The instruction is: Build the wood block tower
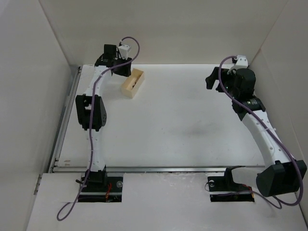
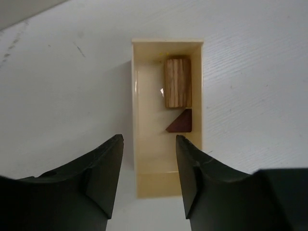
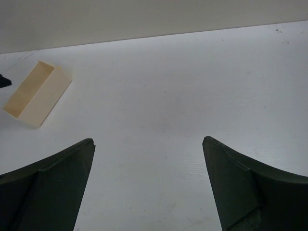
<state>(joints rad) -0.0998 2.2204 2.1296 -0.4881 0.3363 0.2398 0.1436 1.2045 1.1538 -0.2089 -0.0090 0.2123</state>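
Observation:
A pale wooden oblong box (image 1: 133, 83) lies at the far left of the table. In the left wrist view the box (image 2: 159, 183) holds two small blocks along its right wall: a light tan striped block (image 2: 177, 83) and, just nearer, a dark reddish-brown block (image 2: 182, 122) that looks like a wedge. My left gripper (image 2: 149, 140) is open and empty above the box's near end, short of both blocks; it also shows in the top view (image 1: 121, 67). My right gripper (image 3: 148, 140) is open and empty over bare table at the far right (image 1: 211, 79).
White walls close in the table on the left, back and right. The box also shows in the right wrist view (image 3: 36, 94), far to the left. A metal rail (image 1: 62, 125) runs along the table's left edge.

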